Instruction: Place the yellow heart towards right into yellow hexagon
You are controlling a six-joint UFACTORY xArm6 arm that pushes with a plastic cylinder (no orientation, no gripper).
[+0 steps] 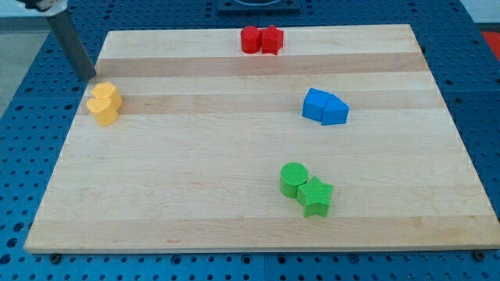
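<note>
- My tip [88, 76] rests at the upper left corner of the worktop [234, 218], right at its left edge, with the dark rod slanting up and to the view's left out of frame.
- The 2 yellow blocks sit just below and slightly to the view's right of my tip, near it but not touching it.
- They are pressed together: one yellow block [107, 94] is toward the view's top right, the other yellow block [102, 111] toward the bottom left. At this size I cannot tell which is the heart and which is the hexagon.
- That is the relation the push turns on: the heart needs my tip on its left side so it travels right into the hexagon. Since the pair already touch, I judge little travel is left, if any.
- There are no fingers on this rod, so there is no open or closed state to tell.
- Well apart from the yellow pair are 2 red blocks [260, 40] at the top edge, 2 blue blocks [325, 107] at the right, and a green cylinder [294, 178] touching a green star [316, 195] lower down.
- The arm above the rod is cut off by the frame.
</note>
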